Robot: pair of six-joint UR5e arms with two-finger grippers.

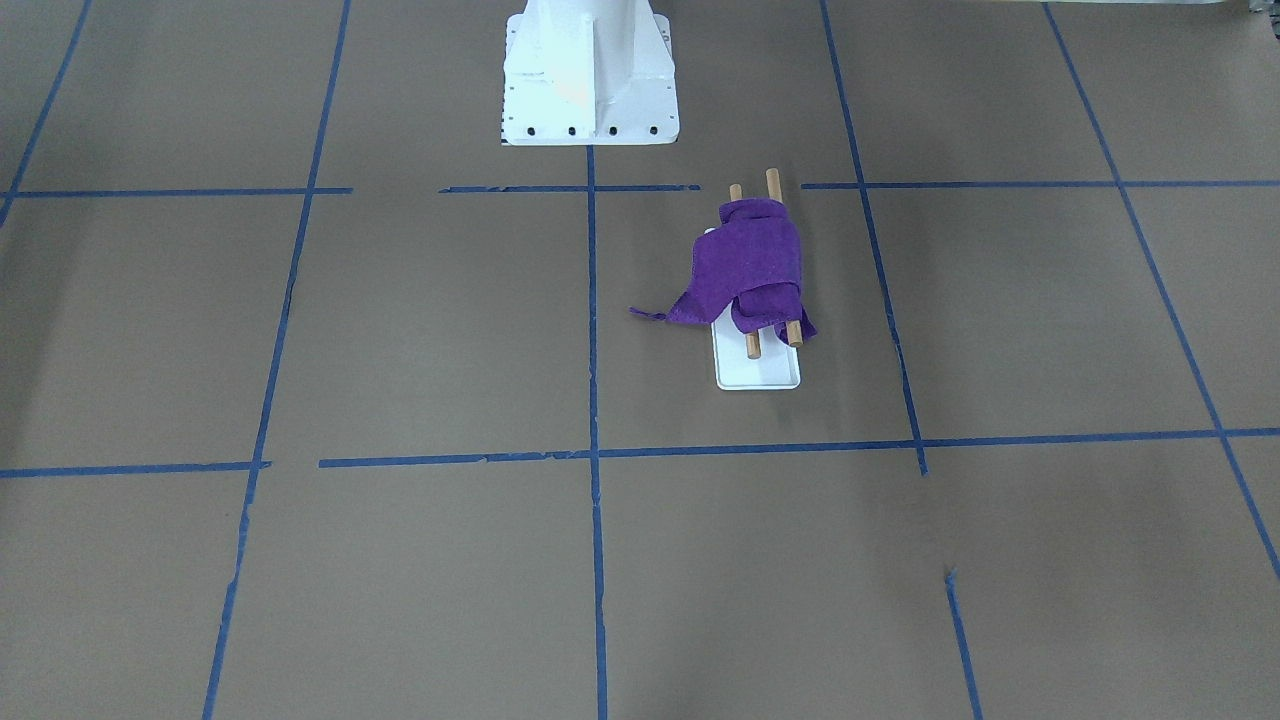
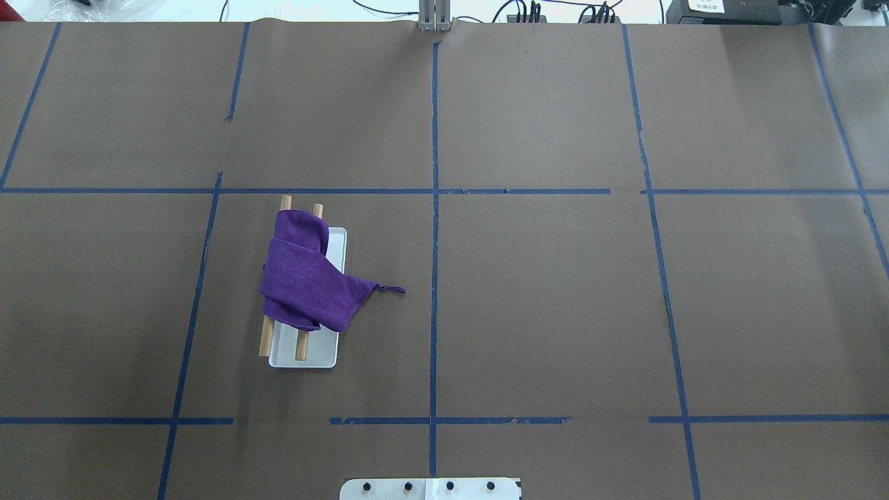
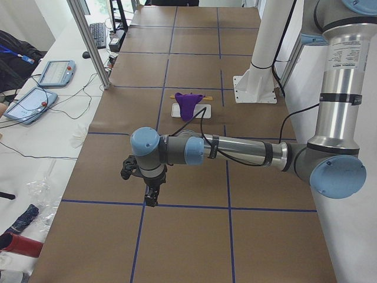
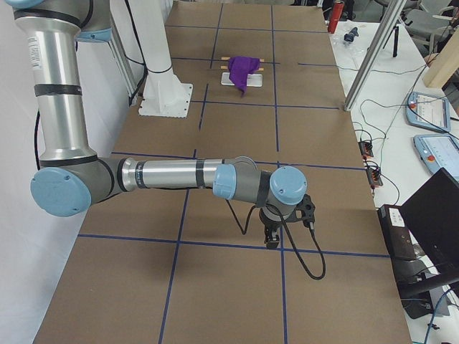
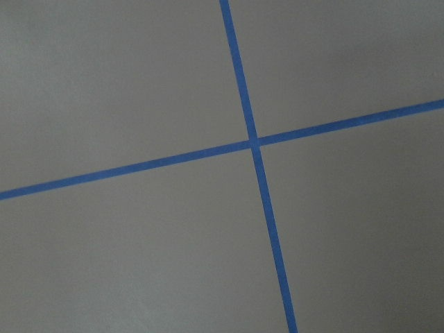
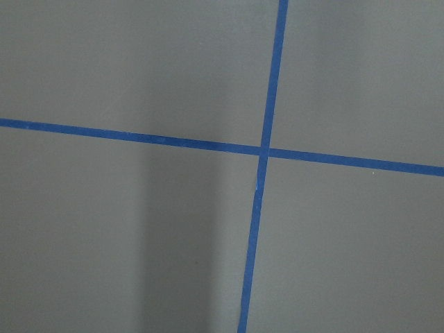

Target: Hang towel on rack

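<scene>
A purple towel (image 1: pixel 750 270) lies bunched over the two brown wooden rods of the rack (image 1: pixel 758 375), with one corner trailing onto the table. In the overhead view the towel (image 2: pixel 302 278) covers the middle of the rack (image 2: pixel 305 357), and the rod ends stick out at both sides. The left gripper (image 3: pixel 152 197) hangs over the table's left end, far from the towel (image 3: pixel 189 104). The right gripper (image 4: pixel 272 238) hangs over the table's right end, far from the towel (image 4: pixel 244 69). I cannot tell whether either gripper is open or shut. Both wrist views show only brown table and blue tape.
The white robot pedestal (image 1: pixel 590 80) stands behind the rack. Blue tape lines (image 2: pixel 435 208) grid the brown table. Teach pendants (image 3: pixel 56 72) and cables lie on the side bench beyond the table's far edge, by an aluminium post (image 3: pixel 88 41).
</scene>
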